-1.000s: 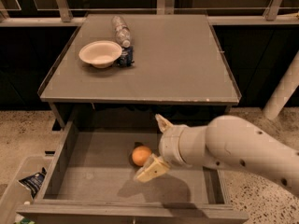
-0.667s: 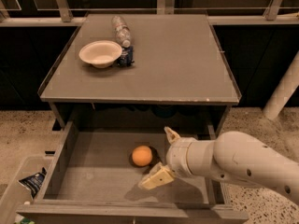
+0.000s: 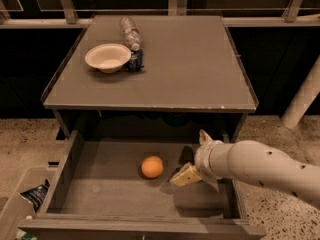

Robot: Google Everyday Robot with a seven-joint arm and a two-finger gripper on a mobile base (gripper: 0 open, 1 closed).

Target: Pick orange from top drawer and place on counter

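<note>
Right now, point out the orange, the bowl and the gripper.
orange [image 3: 152, 167], camera view, its middle.
bowl [image 3: 108, 56], camera view, its inside, on the counter [image 3: 190, 69].
gripper [image 3: 194, 156], camera view, between its open fingers, in the drawer [image 3: 65, 169].

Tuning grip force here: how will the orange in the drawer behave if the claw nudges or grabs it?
The orange is round and sits loose on the flat drawer floor, so a nudge probably rolls it. Its smooth skin may slip if squeezed off-centre. The claw hangs open beside it, inside the drawer.
</note>
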